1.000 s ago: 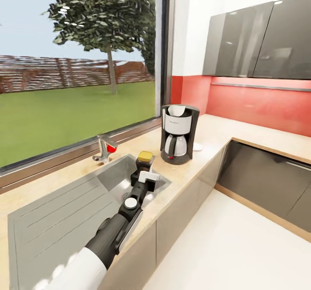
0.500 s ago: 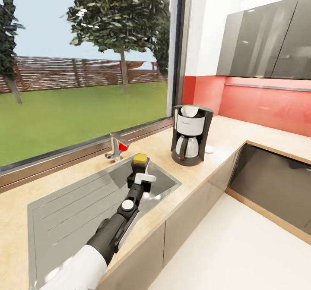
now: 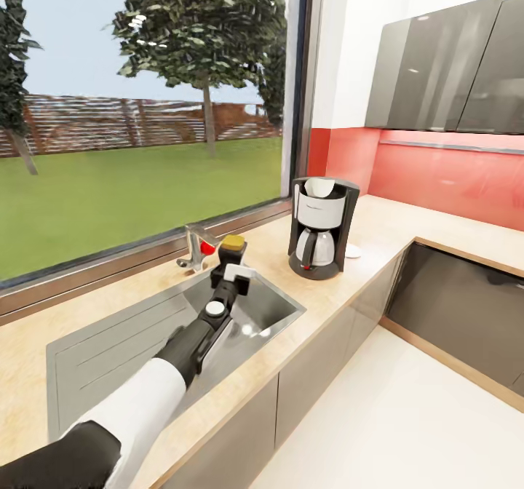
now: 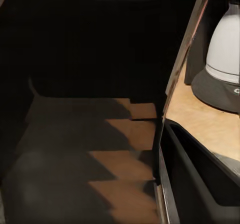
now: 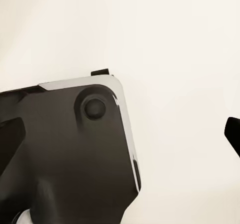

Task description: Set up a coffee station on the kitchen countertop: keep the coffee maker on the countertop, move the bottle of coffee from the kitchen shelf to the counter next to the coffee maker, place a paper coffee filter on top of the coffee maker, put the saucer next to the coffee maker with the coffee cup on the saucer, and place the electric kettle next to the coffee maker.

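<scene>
Since half a second ago my left arm has reached further out over the sink [image 3: 109,358], carrying the bottle of coffee [image 3: 230,255] away from me toward the tap [image 3: 195,249]; the camera itself has not shifted in that time. I have the left gripper [image 3: 227,276] clamped on the bottle, which stands upright with its yellow cap on top, held above the far end of the basin and clear of the kitchen countertop [image 3: 364,231]. The coffee maker [image 3: 321,226] stands on the worktop off to the bottle's right, beyond the sink's rim, so I judge the coming move to be a sideways carry rightward and then a set-down on the bare beige strip between basin and machine. Its silver carafe sits in place under the white filter housing; the sink basin holds nothing I can make out. My right gripper's fingers I cannot make out, so I cannot tell its state.
</scene>
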### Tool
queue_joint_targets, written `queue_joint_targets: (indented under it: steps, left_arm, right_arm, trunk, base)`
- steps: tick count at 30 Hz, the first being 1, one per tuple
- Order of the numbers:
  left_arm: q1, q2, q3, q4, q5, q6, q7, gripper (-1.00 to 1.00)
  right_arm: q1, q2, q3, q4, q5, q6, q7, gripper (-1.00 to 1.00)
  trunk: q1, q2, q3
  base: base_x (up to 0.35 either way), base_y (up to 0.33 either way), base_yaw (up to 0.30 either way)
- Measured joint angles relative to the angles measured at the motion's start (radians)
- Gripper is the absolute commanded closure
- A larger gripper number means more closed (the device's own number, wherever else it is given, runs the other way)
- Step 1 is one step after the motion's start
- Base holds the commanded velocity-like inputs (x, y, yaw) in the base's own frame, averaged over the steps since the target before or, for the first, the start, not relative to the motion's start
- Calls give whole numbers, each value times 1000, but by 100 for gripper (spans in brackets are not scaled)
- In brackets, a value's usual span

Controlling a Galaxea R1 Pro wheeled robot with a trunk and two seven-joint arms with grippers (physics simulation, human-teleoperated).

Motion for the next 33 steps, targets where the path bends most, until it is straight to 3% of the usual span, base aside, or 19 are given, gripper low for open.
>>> queue_joint_targets:
  steps: [6,15,33]
  left_arm:
    - [-7,0,1,18,-1,-13,0,100]
    - [5,2,3,19,0,-101,0,100]
    - [7,4,4,20,2,-107,0,100]
  right_arm:
    - [1,0,0,0,0,0,0,-100]
    - [0,0,0,0,0,0,0,-100]
    - [1,-1,0,0,0,0,0,-100]
  trunk:
    - [0,0,0]
    - [0,0,0]
    - [0,0,0]
  base:
    - [0,0,0]
    - [18,-2,0]
    - [225,-151,0]
